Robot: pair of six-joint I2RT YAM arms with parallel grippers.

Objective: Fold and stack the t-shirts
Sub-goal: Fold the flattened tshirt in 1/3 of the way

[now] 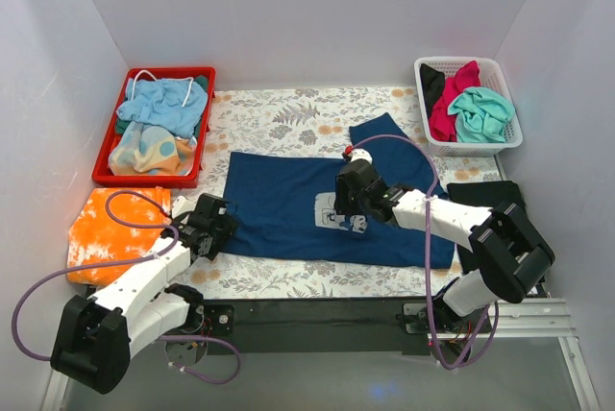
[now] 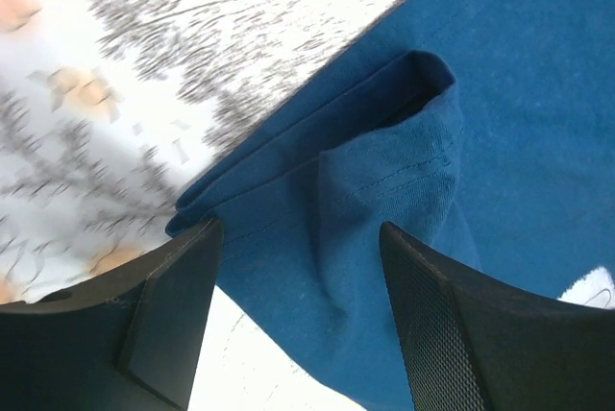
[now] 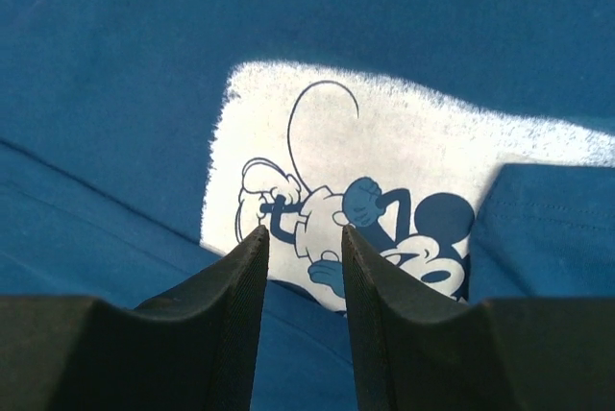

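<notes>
Left gripper (image 2: 298, 238) sits closest in its wrist view, jaws wide apart, straddling a doubled-over corner of the navy t-shirt (image 2: 519, 94), not clamped on it. Right gripper (image 3: 305, 235) has its jaws a narrow gap apart, tips just above the pale mouse print (image 3: 384, 161); we see nothing pinched between them.

From the top camera we see the navy t-shirt spread flat mid-table. Its long axis runs left to right, with the hem end at the left and one sleeve sticking out toward the far right. The left gripper is at the shirt's near-left corner and the right gripper over the chest print.

Floral table cover (image 1: 279, 118) shows in a band beyond the shirt, and only a thin strip of it shows at the near edge. An orange tie-dye cloth (image 1: 115, 229) lies just left of the left arm. The black t-shirt (image 1: 480, 195) is at the right edge, partly under the right arm.

The red tray (image 1: 110, 157), far left, holds light-blue and pastel patterned cloths. The white basket (image 1: 504, 137), far right, holds the magenta t-shirt (image 1: 444, 113), the teal t-shirt (image 1: 480, 113) and a dark item we cannot identify.
</notes>
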